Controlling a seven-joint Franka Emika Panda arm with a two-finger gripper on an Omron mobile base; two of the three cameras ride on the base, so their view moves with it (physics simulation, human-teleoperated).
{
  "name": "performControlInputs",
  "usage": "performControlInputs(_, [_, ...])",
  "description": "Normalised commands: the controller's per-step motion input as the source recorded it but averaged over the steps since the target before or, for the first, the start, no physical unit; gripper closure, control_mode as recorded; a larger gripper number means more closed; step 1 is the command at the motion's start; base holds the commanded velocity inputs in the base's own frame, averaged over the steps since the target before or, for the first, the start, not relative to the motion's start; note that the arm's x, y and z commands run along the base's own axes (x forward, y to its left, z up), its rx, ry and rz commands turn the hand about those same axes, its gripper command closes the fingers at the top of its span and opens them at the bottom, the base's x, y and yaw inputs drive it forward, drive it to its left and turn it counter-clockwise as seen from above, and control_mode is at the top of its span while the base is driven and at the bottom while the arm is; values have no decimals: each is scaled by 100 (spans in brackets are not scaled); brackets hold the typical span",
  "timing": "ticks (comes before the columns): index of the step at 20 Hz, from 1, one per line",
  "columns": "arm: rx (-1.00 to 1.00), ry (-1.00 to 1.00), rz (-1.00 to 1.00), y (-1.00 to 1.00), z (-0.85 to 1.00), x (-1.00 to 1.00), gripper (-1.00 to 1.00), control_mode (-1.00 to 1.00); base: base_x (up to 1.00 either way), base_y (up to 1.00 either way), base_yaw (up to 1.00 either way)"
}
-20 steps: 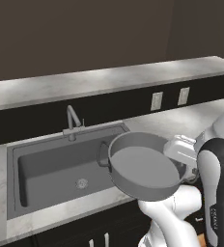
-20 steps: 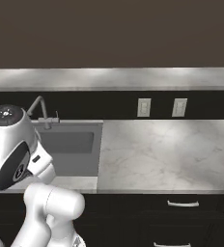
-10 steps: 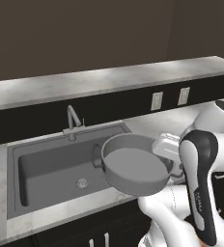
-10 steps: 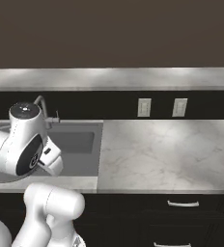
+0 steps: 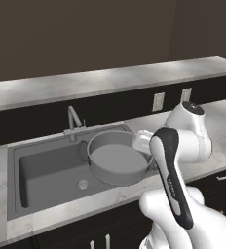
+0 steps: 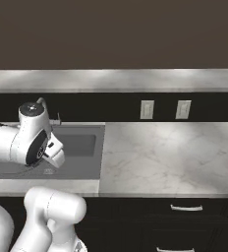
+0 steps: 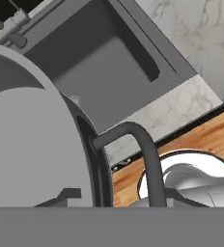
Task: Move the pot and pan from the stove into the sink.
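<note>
The white arm rises from the base, folds at a dark elbow joint and reaches out level over the right part of the sink (image 5: 22,170). The gripper (image 5: 143,142), at the sink's right side, is clamped on the pot (image 5: 116,163), held above the basin.

Pot (image 5: 117,162): right rim at 3 o'clock covered by the white wrist in the left base view; the grip on it cannot be made out. Hand view: pot (image 7: 34,140) cut off at 9 and 6 o'clock.
Sink (image 5: 42,170): floor partly hidden beneath the pot. Right base view: sink (image 6: 81,147) cut at 9 o'clock, arm in front.
Faucet (image 7: 7,26): cropped at 11 o'clock in the hand view.
</note>
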Motion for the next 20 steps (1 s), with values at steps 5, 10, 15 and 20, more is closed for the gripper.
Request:
performControlInputs(5, [-2,0,0,38,-35,73,100,-100,0,0,0])
performControlInputs(10, [-3,0,0,25,-42,63,100,-100,0,0,0])
performControlInputs(15, [-2,0,0,18,-44,58,100,-100,0,0,0])
performControlInputs(20, [-3,0,2,9,-42,46,100,-100,0,0,0])
